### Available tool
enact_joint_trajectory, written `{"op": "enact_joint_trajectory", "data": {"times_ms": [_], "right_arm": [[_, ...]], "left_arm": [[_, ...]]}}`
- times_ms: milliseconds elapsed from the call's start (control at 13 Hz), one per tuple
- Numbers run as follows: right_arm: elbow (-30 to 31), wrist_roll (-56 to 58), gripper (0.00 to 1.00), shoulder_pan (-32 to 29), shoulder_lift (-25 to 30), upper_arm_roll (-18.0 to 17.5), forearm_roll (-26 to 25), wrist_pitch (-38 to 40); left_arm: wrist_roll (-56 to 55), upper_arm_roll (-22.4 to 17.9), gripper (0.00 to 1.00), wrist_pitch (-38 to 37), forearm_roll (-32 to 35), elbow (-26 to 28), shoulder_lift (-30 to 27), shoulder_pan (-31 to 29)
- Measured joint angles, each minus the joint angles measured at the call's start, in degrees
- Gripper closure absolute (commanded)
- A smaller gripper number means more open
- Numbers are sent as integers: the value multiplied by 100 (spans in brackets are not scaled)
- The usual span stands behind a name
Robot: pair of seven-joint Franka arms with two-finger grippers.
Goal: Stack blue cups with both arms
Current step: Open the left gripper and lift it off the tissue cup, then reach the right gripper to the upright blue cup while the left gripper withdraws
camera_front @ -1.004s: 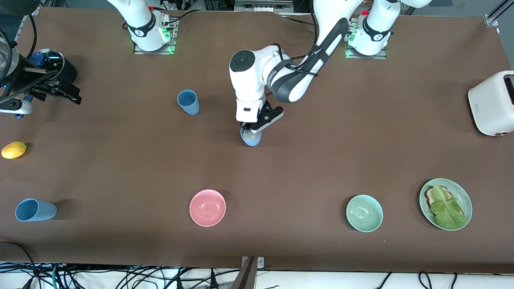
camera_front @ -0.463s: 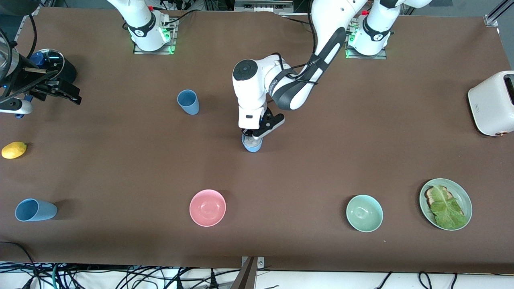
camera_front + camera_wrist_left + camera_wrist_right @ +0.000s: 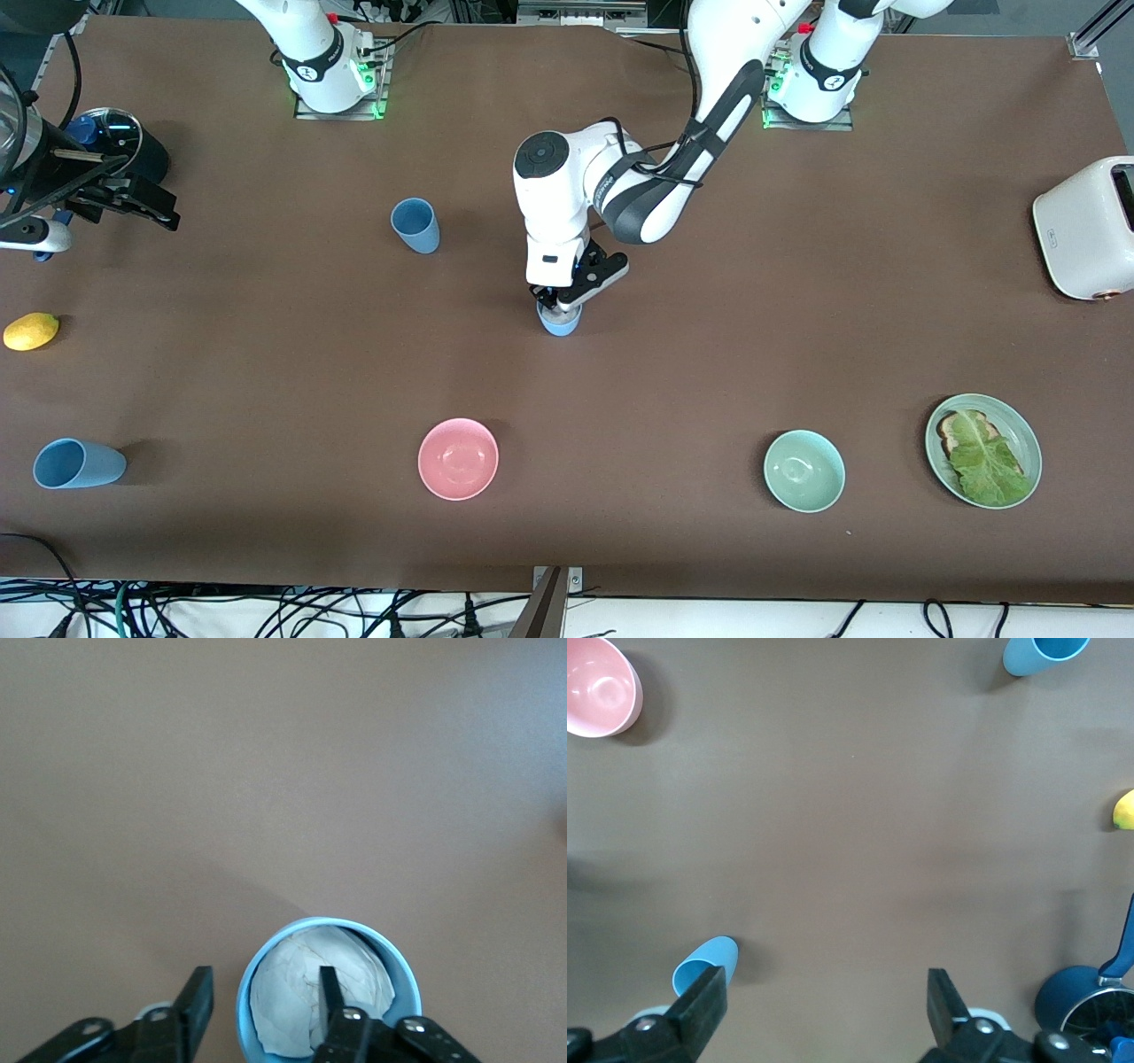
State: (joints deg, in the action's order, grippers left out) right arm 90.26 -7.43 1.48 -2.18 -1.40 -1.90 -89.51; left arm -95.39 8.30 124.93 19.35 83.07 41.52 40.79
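Cup [image 3: 328, 992] stands upright mid-table, straight under my left gripper [image 3: 266, 1014], fingers parted astride its rim, one inside, not pinching. Right gripper [image 3: 824, 1005] waits spread wide near its end's edge; spare cup [image 3: 415, 225] nearest it.

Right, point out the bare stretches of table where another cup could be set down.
Widest bare brown cloth: between the upright light-blue plastic cup, the lower-left blue cup and the pink bowl. Another patch lies between the white toaster and the pale-green bowl. Crowded: around the paper-filled blue cup under the left gripper.
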Motion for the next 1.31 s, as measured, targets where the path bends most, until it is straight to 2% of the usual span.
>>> {"op": "enact_joint_trajectory", "data": {"times_ms": [386, 695, 849, 1081, 1312], "right_arm": [[3, 2, 0, 0, -1, -11, 0, 351], [91, 3, 0, 3, -20, -33, 2, 521], [224, 51, 0, 20, -56, -77, 17, 772], [629, 66, 0, 70, -72, -538, 30, 1053], [1308, 47, 0, 114, 6, -847, 34, 376]], "left_arm": [[532, -34, 0, -113, -2, -135, -86, -19], [1786, -92, 0, -991, -657, -235, -581, -189], [2631, -99, 0, -1648, -913, -310, -901, -499], [4451, -120, 0, -2892, -1172, -794, -1215, -1151], [6186, -145, 0, -3223, -1463, -988, -1484, -2024]]}}
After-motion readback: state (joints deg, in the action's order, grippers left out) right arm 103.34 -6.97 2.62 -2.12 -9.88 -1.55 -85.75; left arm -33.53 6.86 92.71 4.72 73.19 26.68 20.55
